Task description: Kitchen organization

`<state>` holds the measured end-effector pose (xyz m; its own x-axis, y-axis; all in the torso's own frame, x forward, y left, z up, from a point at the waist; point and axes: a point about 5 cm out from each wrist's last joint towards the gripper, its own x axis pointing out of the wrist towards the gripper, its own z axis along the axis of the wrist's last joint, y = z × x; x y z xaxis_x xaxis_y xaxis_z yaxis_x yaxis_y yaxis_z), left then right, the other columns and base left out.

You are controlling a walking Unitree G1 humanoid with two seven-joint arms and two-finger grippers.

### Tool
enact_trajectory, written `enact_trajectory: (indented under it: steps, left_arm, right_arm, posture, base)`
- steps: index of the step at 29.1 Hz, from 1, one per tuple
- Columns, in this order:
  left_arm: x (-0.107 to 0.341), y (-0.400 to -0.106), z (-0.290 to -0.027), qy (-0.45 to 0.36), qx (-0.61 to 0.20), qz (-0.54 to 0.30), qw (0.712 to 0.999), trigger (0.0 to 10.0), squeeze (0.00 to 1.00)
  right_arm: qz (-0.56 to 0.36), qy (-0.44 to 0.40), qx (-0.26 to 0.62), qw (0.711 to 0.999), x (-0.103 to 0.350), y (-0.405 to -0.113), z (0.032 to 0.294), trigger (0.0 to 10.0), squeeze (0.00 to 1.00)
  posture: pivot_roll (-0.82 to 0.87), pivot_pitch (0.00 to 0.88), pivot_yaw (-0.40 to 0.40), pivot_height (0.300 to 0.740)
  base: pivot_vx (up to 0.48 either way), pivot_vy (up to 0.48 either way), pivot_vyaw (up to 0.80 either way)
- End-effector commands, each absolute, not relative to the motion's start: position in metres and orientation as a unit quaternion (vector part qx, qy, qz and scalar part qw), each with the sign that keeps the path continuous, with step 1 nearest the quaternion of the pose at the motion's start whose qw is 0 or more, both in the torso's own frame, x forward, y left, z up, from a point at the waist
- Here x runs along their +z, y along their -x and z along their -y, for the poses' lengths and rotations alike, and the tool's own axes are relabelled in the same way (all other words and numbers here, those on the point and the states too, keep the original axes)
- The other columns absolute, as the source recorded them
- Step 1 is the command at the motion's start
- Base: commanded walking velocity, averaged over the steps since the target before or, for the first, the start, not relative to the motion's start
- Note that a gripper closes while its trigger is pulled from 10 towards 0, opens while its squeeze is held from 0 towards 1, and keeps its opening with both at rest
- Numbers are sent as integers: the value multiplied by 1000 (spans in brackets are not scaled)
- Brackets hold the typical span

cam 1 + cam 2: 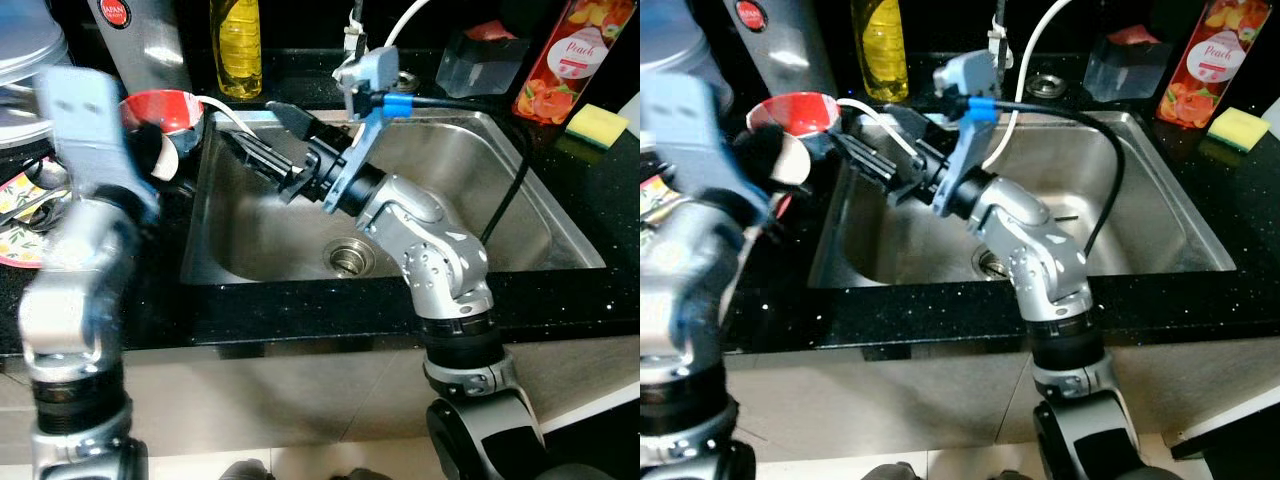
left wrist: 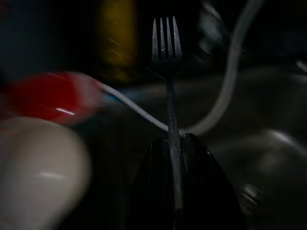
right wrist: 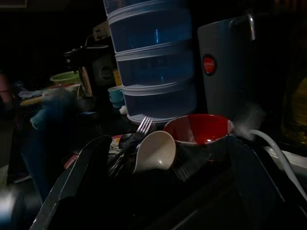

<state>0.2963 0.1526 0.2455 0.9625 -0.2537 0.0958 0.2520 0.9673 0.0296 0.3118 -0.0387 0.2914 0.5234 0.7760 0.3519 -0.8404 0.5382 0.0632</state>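
My left gripper (image 2: 175,143) is shut on the handle of a metal fork (image 2: 167,43), which points tines up. That arm is blurred and stands over the counter left of the sink, next to a red cup (image 1: 165,108). A white spoon-like thing (image 3: 154,151) lies beside the fork in front of the red cup (image 3: 199,128). My right gripper (image 1: 268,135) is open over the left part of the steel sink (image 1: 500,200), with its fingers pointing toward the cup and nothing between them.
A yellow oil bottle (image 1: 238,45) and a grey jug (image 1: 140,40) stand behind the cup. A peach juice carton (image 1: 565,60) and a yellow sponge (image 1: 597,125) are at the back right. Stacked blue containers (image 3: 148,62) and a floral plate (image 1: 20,215) are at the left.
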Motion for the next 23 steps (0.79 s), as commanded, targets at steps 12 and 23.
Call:
enact_trajectory:
  steps: [12,23]
  left_arm:
    - [241,-297,-161,-1,-84,68,994,10000,0]
    - [250,-299,-222,-36,104,68,992,10000,0]
  right_arm:
    - [137,-112,461,869,289,-312,41,10000,0]
    - [132,-113,464,869,286,-314,39,10000,0]
  posture:
    - [163,0,-1,740]
    - [189,0,-12,740]
  base:
    - [0,0,0]
    - [0,0,0]
